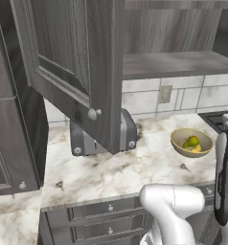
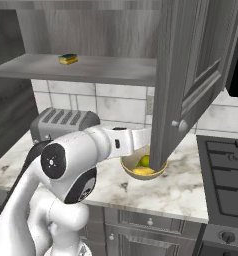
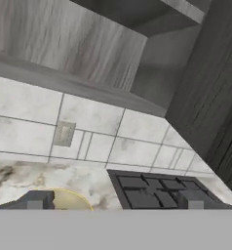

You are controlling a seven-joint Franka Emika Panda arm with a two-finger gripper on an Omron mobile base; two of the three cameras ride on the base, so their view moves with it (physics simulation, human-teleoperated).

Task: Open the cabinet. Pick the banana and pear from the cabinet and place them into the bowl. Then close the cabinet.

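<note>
**Fruit in the bowl, cabinet doors wide open**

I see the cabinet (image 1: 173, 64) with both doors swung out. The left door (image 1: 73, 62) hangs over the grey toaster (image 1: 128, 131) in my left base view. The right door (image 2: 191, 75) hangs in front of the bowl in my right base view. The grey shelf inside has a small yellow and green sponge (image 2: 68, 59) on it.

The bowl (image 1: 191, 142) sits on the marble counter (image 1: 125, 167), to the right of the toaster and near the stove (image 2: 226, 170). The pear (image 1: 191, 141) lies inside the bowl. The banana (image 1: 197, 149) lies next to it, touching it.

My gripper (image 3: 113, 200) has its two fingers spread far apart, and nothing is between them. In the hand view I see the rim of the bowl by one finger tip (image 3: 38, 199) and the stove by the other. The tiled wall (image 3: 88, 132) is ahead of it.
</note>
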